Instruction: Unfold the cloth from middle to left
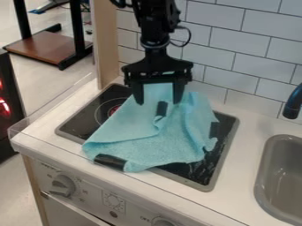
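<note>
I have the gripper (pixel 159 102) open over the back of the cloth (pixel 135 139), its fingers apart. The cloth lies across the stove (pixel 200 173), fairly flat toward the front left but creased at right. I judge the unfolding partly done, with those folds left to open.

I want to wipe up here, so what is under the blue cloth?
The black stovetop is under the cloth, showing past its edges, with part of a ringed burner visible at the picture's left. Anything else beneath the cloth is covered and cannot be seen.
</note>
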Tool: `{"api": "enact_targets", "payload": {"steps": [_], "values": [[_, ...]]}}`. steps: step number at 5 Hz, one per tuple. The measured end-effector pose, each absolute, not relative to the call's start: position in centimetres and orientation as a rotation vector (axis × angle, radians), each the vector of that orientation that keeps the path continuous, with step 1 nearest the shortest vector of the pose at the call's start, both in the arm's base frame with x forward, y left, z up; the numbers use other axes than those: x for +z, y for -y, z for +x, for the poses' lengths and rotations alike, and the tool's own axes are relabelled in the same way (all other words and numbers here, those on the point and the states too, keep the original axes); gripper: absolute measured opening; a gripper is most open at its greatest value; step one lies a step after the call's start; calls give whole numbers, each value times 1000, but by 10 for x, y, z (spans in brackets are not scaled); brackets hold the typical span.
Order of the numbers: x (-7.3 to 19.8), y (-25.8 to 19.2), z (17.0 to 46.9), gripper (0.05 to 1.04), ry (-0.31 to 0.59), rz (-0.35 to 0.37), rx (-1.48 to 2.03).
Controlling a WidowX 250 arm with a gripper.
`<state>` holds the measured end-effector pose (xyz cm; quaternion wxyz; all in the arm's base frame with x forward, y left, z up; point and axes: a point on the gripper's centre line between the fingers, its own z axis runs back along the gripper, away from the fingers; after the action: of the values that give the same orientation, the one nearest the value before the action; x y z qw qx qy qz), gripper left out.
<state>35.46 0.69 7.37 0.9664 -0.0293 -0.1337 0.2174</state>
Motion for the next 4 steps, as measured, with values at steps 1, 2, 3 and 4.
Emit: {"api": "enact_targets", "payload": {"steps": [1,2,3,4], "values": [[53,-12,363,998,206,-37,473],[40,-19,374,998,190,-22,503],[30,-21,384,998,173,-10,508],[24,-20,394,941,172,-2,511]]}}
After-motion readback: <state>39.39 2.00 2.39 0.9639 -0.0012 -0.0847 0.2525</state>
